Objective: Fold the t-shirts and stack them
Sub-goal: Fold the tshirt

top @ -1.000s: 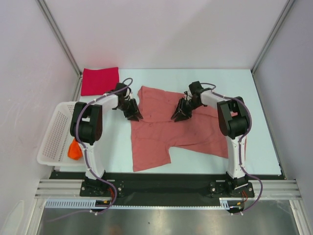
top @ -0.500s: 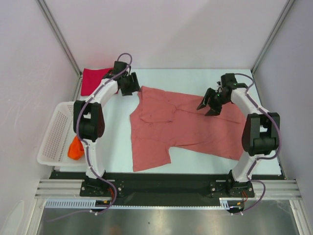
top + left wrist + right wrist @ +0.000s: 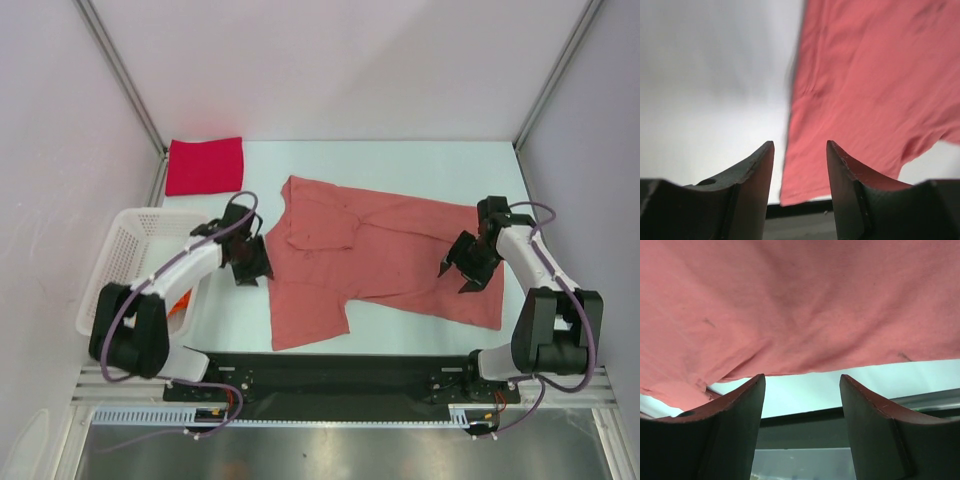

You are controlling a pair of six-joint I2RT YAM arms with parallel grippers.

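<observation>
- Our left gripper (image 3: 800, 146) has its jaws apart with nothing between them, low beside the left edge of the salmon-pink t-shirt (image 3: 390, 250).
- Our right gripper (image 3: 802, 379) is likewise apart and empty, over the shirt's right side.
- That shirt lies spread on the table (image 3: 420, 160). We see the red t-shirt (image 3: 205, 165) folded at the far-left corner, beyond the white basket (image 3: 120, 250).

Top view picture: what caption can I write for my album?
Left claw at the edge, right claw over the salmon-pink t-shirt, both open.
</observation>
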